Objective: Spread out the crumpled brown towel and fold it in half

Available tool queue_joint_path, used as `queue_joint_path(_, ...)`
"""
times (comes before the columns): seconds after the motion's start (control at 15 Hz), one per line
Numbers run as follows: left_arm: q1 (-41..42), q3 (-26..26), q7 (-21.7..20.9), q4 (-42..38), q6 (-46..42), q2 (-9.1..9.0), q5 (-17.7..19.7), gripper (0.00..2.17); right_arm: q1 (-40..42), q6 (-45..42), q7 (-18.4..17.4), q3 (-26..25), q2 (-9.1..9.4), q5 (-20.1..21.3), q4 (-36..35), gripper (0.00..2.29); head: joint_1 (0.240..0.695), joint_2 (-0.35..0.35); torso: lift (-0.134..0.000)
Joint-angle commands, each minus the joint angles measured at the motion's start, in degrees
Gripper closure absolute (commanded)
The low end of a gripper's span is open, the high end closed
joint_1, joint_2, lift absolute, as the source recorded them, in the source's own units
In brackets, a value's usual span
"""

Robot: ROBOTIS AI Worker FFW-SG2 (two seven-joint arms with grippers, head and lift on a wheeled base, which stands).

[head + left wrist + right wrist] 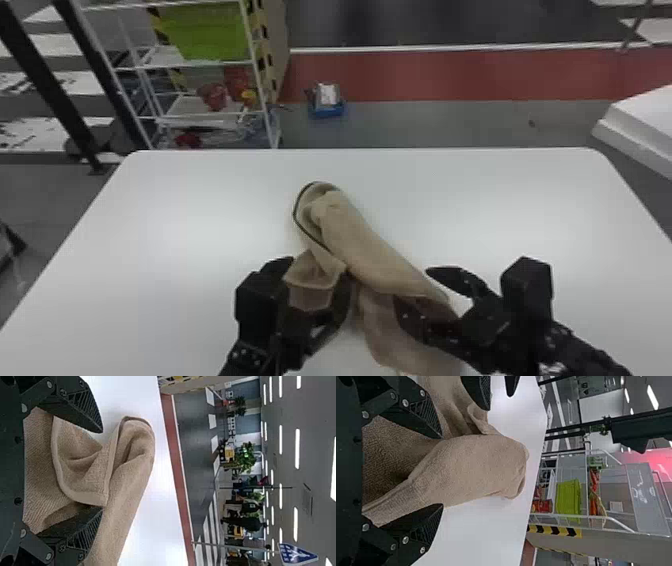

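Observation:
My left gripper [314, 280] stands open around a fold of the brown towel [365, 250], which lies crumpled in a long diagonal bundle. To its right, my right gripper [417, 290] is also open, one finger over the cloth and the other beyond its right edge. In the left wrist view, the left gripper [100, 471] has its fingers wide apart with towel [87, 475] between them. Seen from the right wrist, towel [474, 467] runs between the spread fingers of the right gripper [442, 471]. Part of the towel's near end is hidden beneath the right gripper.
The towel lies on a white table [210, 200]. Beyond the table's far left edge stands a white wire rack [200, 115] with a green bin [205, 32]. A blue box [326, 102] sits on the floor past the far edge.

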Motion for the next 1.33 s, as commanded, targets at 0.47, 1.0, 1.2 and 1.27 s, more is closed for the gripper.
queue_joint_path(0.47,-5.4,-4.4,0.9,4.7,4.9,-0.65,-0.4,0.27,1.3,-1.5,0.2,-3.6,-1.33,-3.2,-0.7,0.32,0.695,-0.018,-0.124)
queue_joint_path(1.0,-6.4,-2.6,1.5,5.9,4.9,-0.39,-1.3,0.81,1.8,-2.2,0.4,-4.1,-2.04,-4.2,-0.7,0.32,0.695,-0.032,-0.124)
queue_joint_path(1.2,-5.0,-1.5,1.8,4.1,4.9,-0.21,-1.2,1.44,1.8,-2.1,0.4,-3.8,-2.04,-4.2,-0.8,0.32,0.695,-0.014,-0.124)
queue_joint_path(1.27,-4.4,-1.4,1.8,3.1,5.1,-0.13,-1.2,1.44,1.8,-2.1,0.4,-3.8,-2.04,-4.2,-1.0,0.32,0.695,-0.008,-0.124)
